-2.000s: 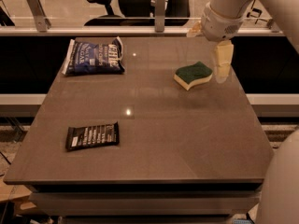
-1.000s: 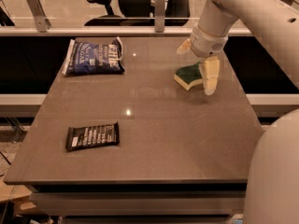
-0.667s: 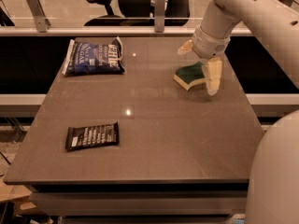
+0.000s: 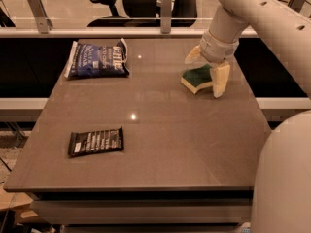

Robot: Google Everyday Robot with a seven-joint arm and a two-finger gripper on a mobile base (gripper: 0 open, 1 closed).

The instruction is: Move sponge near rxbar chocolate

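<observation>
Here the sponge (image 4: 196, 75) sits between the tool's (image 4: 206, 67) parted fingers.

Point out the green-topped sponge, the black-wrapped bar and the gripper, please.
Green-topped yellow foam sponge (image 4: 196, 74), camera view: scouring top.
Flat black-wrapped, white-lettered rxbar chocolate (image 4: 95, 141), camera view: wrapper middle.
Cream two-finger gripper (image 4: 203, 76), camera view: between open fingertips, either side of the sponge.

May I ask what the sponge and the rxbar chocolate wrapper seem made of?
The sponge seems pale yellow foam under a matte green scouring layer; the hand, open, straddles it. The rxbar chocolate wrapper is probably smooth printed plastic film.
</observation>
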